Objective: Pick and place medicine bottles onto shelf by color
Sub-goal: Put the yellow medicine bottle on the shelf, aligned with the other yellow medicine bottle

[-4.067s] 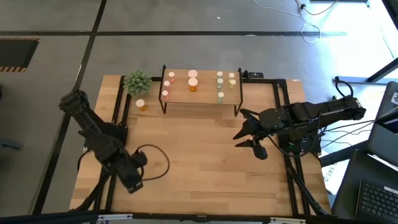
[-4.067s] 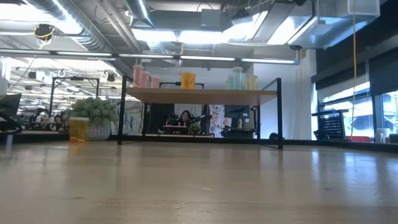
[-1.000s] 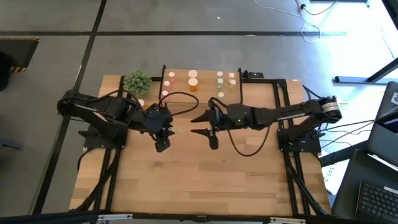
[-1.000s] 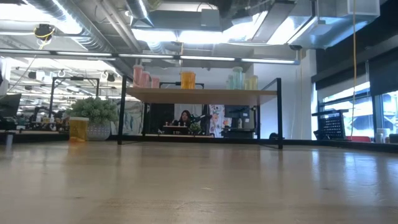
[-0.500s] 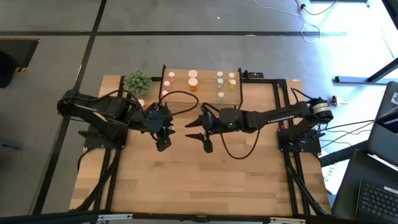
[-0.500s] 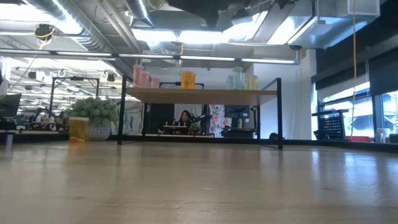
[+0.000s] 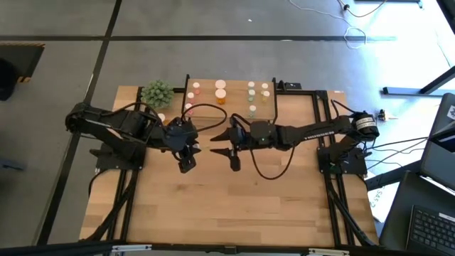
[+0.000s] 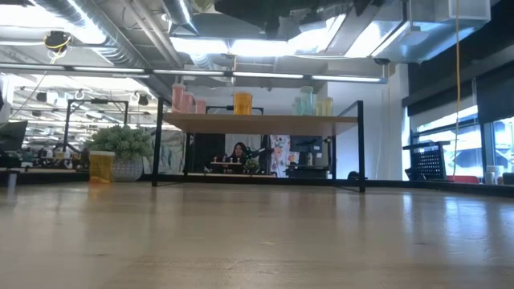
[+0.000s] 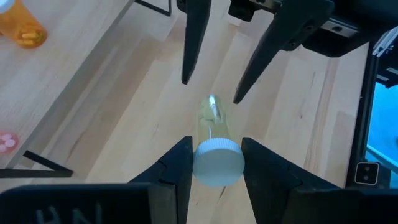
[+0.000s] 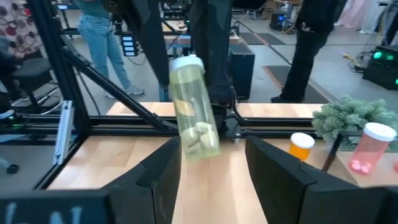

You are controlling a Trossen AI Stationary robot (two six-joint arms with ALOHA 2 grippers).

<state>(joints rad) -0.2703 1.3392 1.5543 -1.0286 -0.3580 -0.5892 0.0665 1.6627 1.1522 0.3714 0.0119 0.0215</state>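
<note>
Room: I look across the wooden desk (image 7: 234, 206) into an open workshop; people stand beyond it in the right wrist view.
Shelf: the shelf (image 7: 231, 107) stands at the desk's far edge, already stocked. From the low view I count pink bottles (image 8: 186, 100) at one end, an orange bottle (image 8: 242, 103) in the middle, pale green and yellow ones (image 8: 313, 103) at the other end.
Left: one orange bottle on the desk (image 7: 161, 120) stands beside the potted plant (image 7: 157, 93), off the shelf's left end.
In hand: my left claw (image 7: 188, 151) holds a pale yellow bottle (image 9: 214, 146) at its cap end, clear of the desk in front of the shelf.
Right claw: the right claw (image 7: 226, 150) faces it, spread wide around the bottle's far end, not touching that I can see.
Progress: I judge the task nearly finished: this yellow bottle and the orange one remain.
In the way: the two arms are close together; cables (image 7: 274, 165) loop nearby.
</note>
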